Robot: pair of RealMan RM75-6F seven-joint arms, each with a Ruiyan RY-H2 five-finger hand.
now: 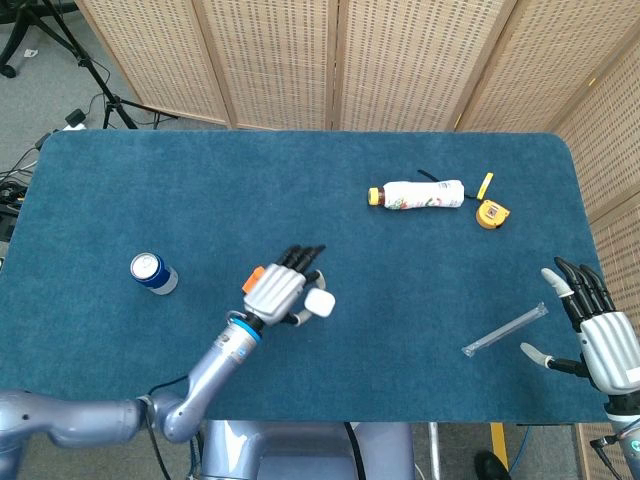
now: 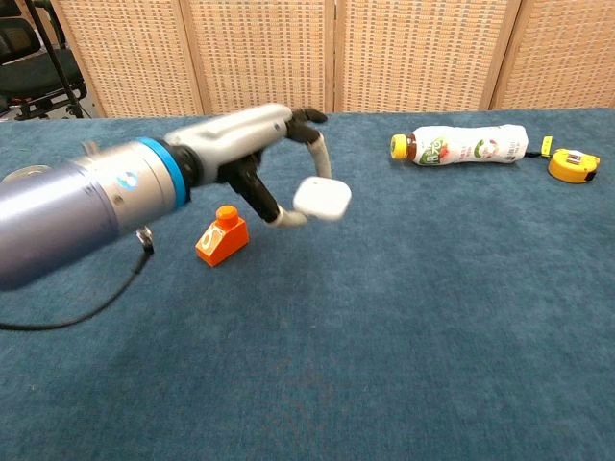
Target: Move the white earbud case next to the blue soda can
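My left hand (image 1: 275, 292) pinches the white earbud case (image 1: 320, 302) between thumb and fingers. In the chest view the left hand (image 2: 252, 154) holds the case (image 2: 322, 199) lifted well above the cloth. The blue soda can (image 1: 153, 273) stands upright at the table's left, a good way left of the hand; in the chest view my forearm hides almost all of it. My right hand (image 1: 600, 335) hovers off the table's front right corner with fingers spread and nothing in it.
A small orange block (image 2: 222, 236) sits under the left hand, between case and can. A white bottle (image 1: 418, 194) lies on its side at the back right beside a yellow tape measure (image 1: 491, 214). A clear tube (image 1: 505, 330) lies near the right hand.
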